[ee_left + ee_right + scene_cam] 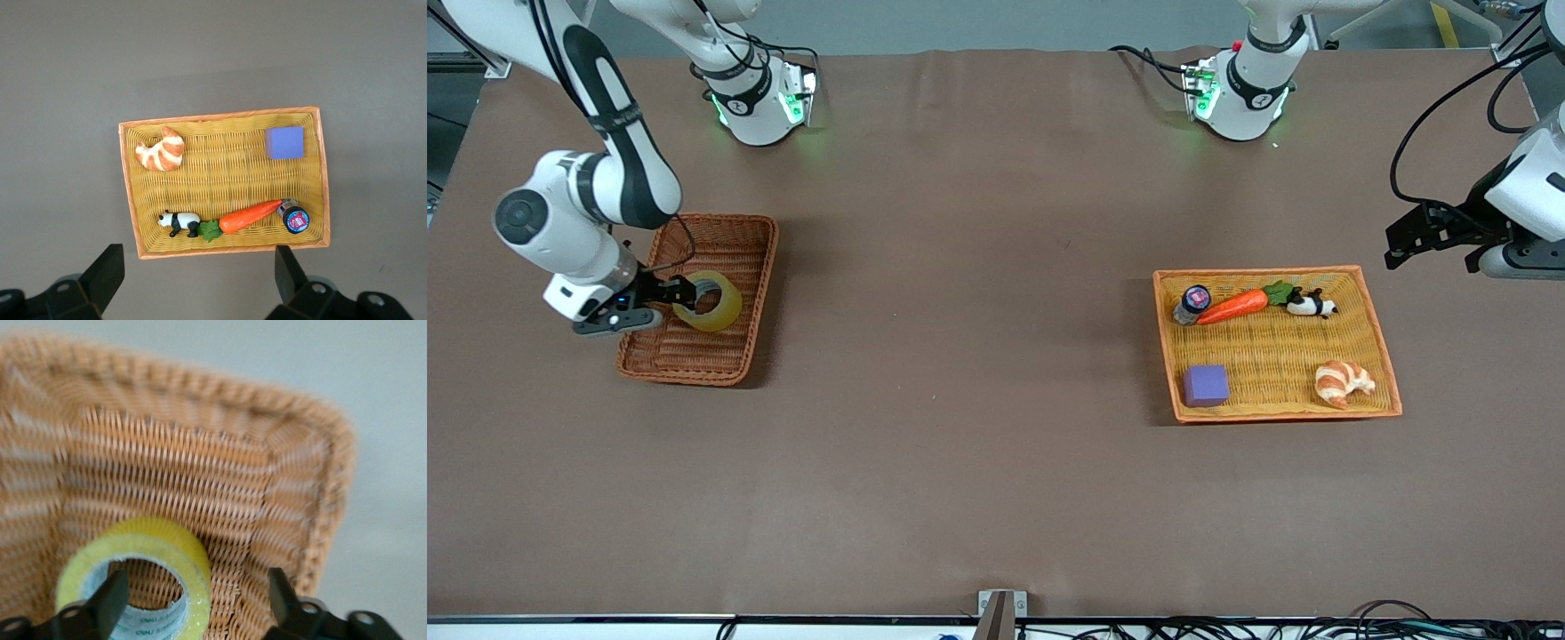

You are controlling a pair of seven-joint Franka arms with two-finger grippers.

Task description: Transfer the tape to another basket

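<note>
Tape (137, 587): lower rim cut off at bottom edge of right wrist view. Basket (200, 473): weave blurred, upper left cropped. Left arm (1525, 204): cropped at right edge, front view.

Right tool (190, 603) spread wide, tape (137, 577) in basket (220, 473).

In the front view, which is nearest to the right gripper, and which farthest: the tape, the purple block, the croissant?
From the right gripper, over the basket:
1. Tape, at its fingertips, in that basket.
2. Purple block, in the tray, on the side toward the right arm.
3. Croissant, same tray, toward the left arm's end.
</note>
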